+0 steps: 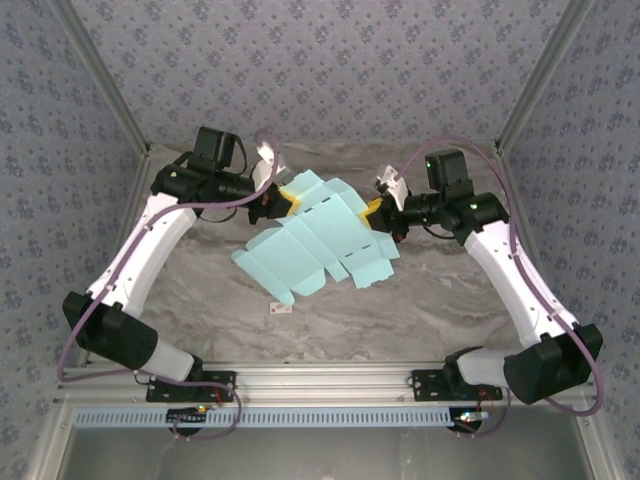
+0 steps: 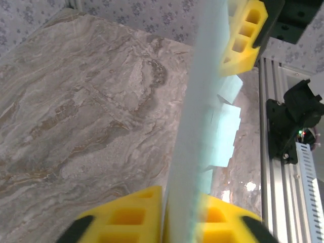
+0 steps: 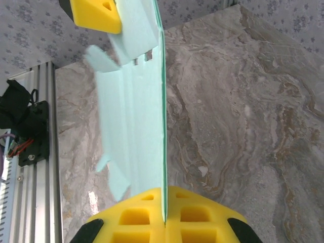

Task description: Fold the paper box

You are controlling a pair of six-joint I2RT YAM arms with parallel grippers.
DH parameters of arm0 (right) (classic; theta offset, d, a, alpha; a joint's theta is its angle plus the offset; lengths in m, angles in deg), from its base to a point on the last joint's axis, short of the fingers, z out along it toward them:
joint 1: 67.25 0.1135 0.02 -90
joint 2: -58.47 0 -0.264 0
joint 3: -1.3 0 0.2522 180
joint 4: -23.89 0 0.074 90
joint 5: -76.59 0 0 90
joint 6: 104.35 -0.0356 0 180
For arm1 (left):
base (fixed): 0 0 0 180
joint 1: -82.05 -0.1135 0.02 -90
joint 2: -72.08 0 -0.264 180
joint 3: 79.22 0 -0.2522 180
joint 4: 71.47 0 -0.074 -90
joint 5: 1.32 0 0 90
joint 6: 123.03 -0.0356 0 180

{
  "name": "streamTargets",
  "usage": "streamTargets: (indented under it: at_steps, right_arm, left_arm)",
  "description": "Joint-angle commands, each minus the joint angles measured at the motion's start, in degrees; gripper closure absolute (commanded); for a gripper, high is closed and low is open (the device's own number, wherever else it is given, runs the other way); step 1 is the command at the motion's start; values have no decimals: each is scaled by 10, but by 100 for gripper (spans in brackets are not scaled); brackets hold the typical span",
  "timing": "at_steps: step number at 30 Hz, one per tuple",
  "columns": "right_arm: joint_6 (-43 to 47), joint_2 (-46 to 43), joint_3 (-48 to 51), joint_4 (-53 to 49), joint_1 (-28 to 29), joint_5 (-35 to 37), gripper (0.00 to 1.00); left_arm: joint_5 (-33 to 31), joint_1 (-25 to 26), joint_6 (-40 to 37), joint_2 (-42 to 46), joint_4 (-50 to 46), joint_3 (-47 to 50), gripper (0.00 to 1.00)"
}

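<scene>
The paper box [image 1: 320, 235] is a flat mint die-cut sheet with flaps and creases, held up above the marble table between both arms. My left gripper [image 1: 282, 200] is shut on its far left edge. In the left wrist view the sheet [image 2: 202, 126] stands edge-on between the yellow pads [image 2: 136, 215] of that gripper [image 2: 185, 223]. My right gripper [image 1: 378, 214] is shut on the sheet's right edge. The right wrist view has the card [image 3: 134, 116] running straight out of the closed yellow pads [image 3: 197, 215] of my right gripper [image 3: 164, 220], with the left gripper's pad [image 3: 93, 14] at its far end.
A tiny white tag with a red mark [image 1: 281, 309] lies on the marble table [image 1: 200, 290] below the sheet. An aluminium rail [image 1: 330, 378] runs along the near edge by the arm bases. Patterned walls close in the back and both sides.
</scene>
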Motion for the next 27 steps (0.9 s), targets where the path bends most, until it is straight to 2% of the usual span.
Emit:
streamTargets:
  at_steps: [1,8,11,15,20,27]
  right_arm:
    - [-1,-23,-15,8,5,22,100]
    - [-32,-51,15,69,32,138,100]
    - [-40,-57,23,79,49,205,100]
    - [-32,-67,44,102,98,332,100]
    - [-19,-73,65,148,168,492,100]
    - [26,-57,103,208,252,670,100]
  left_arm:
    - [30,3,26,1,-9,-17,98]
    - [28,3,207,8,57,1,100]
    - [29,3,281,11,110,27,100]
    - [27,3,371,15,184,55,100]
    - [22,3,428,10,220,61,100]
    - [9,5,460,3,232,70,100]
